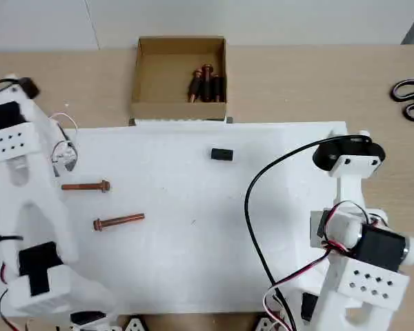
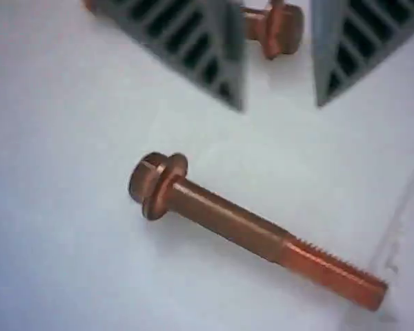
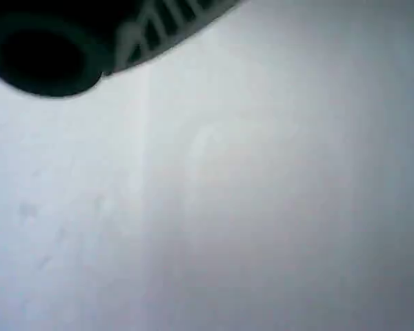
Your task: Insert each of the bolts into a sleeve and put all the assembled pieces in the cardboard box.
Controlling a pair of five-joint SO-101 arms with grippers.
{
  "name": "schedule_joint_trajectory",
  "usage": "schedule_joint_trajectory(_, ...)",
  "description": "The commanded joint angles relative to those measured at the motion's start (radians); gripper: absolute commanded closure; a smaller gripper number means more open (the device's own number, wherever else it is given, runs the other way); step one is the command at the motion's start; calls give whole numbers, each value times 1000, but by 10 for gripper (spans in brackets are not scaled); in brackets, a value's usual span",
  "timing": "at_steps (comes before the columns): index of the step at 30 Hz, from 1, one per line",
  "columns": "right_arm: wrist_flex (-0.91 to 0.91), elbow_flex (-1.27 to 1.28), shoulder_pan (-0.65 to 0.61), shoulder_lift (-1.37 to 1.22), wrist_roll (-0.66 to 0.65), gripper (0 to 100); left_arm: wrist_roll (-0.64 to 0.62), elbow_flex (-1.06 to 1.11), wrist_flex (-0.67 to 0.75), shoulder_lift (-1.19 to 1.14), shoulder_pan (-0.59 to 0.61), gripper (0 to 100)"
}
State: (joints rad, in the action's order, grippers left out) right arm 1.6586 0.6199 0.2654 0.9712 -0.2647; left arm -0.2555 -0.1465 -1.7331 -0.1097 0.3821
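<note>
Two copper bolts lie on the white board at the left, one [image 1: 86,186] behind the other [image 1: 119,221]. My left gripper [image 2: 276,62] hangs open above them; the far bolt's head [image 2: 272,27] shows between its grey ribbed fingers [image 2: 193,41], and the near bolt [image 2: 248,227] lies in front. A loose black sleeve [image 1: 221,154] rests near the board's back edge. The cardboard box [image 1: 143,76] behind the board holds assembled pieces [image 1: 207,84]. My right gripper [image 3: 103,48] is over bare board, shut on a black sleeve [image 3: 41,58] seen end-on beside one ribbed finger [image 3: 165,24].
The left arm [image 1: 27,207] stands along the board's left side and the right arm [image 1: 359,234] at its right edge, with a black cable [image 1: 252,207] looping over the board. Scissors [image 1: 410,96] lie on the wooden table at the far right.
</note>
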Motion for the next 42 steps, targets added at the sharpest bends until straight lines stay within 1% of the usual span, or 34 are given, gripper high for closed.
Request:
schedule_joint_trajectory(1, -21, -5, -7, 15, 3, 991, 259, -38, -18, -18, -9, 972)
schedule_joint_trajectory(5, -22, -5, -7, 12, 9, 991, 440, -38, -18, -61, 5, 972)
schedule_joint_trajectory(7, -22, -5, -7, 12, 9, 991, 591, -44, 0, -80, 5, 972)
schedule_joint_trajectory(10, -22, -5, -7, 13, 9, 993, 905, -44, 31, -101, 5, 972)
schedule_joint_trajectory(11, -22, -5, -7, 13, 9, 994, 976, -44, 32, -106, -3, 972)
schedule_joint_trajectory(14, -21, -5, -7, 13, 9, 994, 1165, -50, 37, -121, -26, 972)
schedule_joint_trajectory(19, -30, -3, -5, 7, 8, 994, 1498, -48, 35, -124, -23, 968)
schedule_joint_trajectory(23, -36, -3, -5, 7, 9, 994, 1703, -50, -8, -117, -21, 954)
schedule_joint_trajectory(24, -35, -3, -5, 7, 9, 994, 1737, -48, -20, -117, -21, 934)
schedule_joint_trajectory(28, -25, -3, -2, 13, 9, 994, 1788, -48, -18, -117, -31, 821)
schedule_joint_trajectory(31, -25, -3, -2, 13, 9, 995, 1815, -45, -18, -127, -60, 816)
schedule_joint_trajectory(36, -25, -3, -4, 13, 9, 995, 1817, -36, -18, -161, -114, 816)
schedule_joint_trajectory(42, -25, -3, -4, 13, 8, 995, 1837, -71, 20, -267, -129, 816)
